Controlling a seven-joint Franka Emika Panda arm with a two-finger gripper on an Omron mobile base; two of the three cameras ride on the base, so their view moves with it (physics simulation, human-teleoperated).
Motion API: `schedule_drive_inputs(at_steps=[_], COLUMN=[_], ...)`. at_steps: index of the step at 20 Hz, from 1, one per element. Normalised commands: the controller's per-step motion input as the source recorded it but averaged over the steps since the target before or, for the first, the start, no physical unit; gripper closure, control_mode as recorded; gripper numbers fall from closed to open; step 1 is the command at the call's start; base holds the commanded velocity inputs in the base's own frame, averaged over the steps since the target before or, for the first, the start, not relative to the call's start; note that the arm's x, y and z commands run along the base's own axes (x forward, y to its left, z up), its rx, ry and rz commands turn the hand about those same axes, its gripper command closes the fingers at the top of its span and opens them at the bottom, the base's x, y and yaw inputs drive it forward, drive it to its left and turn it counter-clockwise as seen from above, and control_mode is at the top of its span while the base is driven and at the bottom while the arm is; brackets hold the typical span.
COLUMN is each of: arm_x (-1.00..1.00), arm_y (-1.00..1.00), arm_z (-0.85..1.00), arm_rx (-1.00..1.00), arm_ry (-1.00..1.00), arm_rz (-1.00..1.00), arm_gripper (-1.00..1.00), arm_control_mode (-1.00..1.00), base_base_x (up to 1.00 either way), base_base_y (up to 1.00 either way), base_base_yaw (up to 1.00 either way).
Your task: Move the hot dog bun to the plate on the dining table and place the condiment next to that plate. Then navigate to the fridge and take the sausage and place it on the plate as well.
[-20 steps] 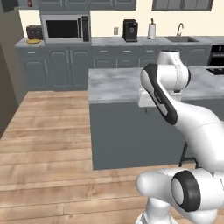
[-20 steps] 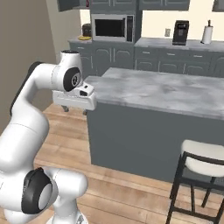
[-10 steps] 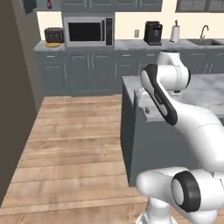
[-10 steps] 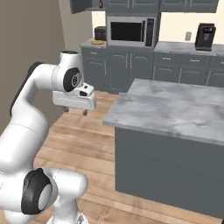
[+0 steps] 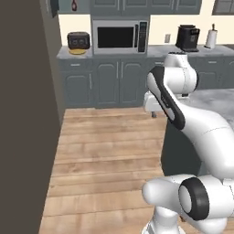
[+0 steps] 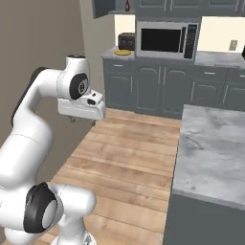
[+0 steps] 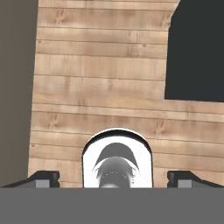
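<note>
Hanging empty over the wooden floor (image 7: 100, 87), the gripper (image 7: 112, 177) is seen with its jaws spread wide and nothing between them, carried high and tucked close to the arm, presumably so it is kept clear during travel. Just beside it, a corner of the dining table (image 6: 210, 148) is seen, its marble top bare here. Beyond, the microwave (image 5: 119, 37) is set on the back counter. The bun, plate and sausage cannot be located. The trip to the back counter is judged to be the step underway.
</note>
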Motion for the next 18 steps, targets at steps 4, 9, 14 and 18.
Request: schedule_drive_inputs(at_steps=[4,9,14,18], arm_x=[0.00,0.00,0.00,0.00], arm_y=[0.00,0.00,0.00,0.00], arm_z=[0.00,0.00,0.00,0.00], arm_rx=[0.00,0.00,0.00,0.00], arm_ry=[0.00,0.00,0.00,0.00], arm_rz=[0.00,0.00,0.00,0.00], arm_gripper=[-1.00,-1.00,-1.00,-1.00], arm_control_mode=[1.00,1.00,1.00,1.00], base_base_x=[1.00,1.00,1.00,1.00], base_base_y=[1.00,0.83,0.41,-0.04], base_base_yaw=[-0.01,-0.02,-0.01,0.00])
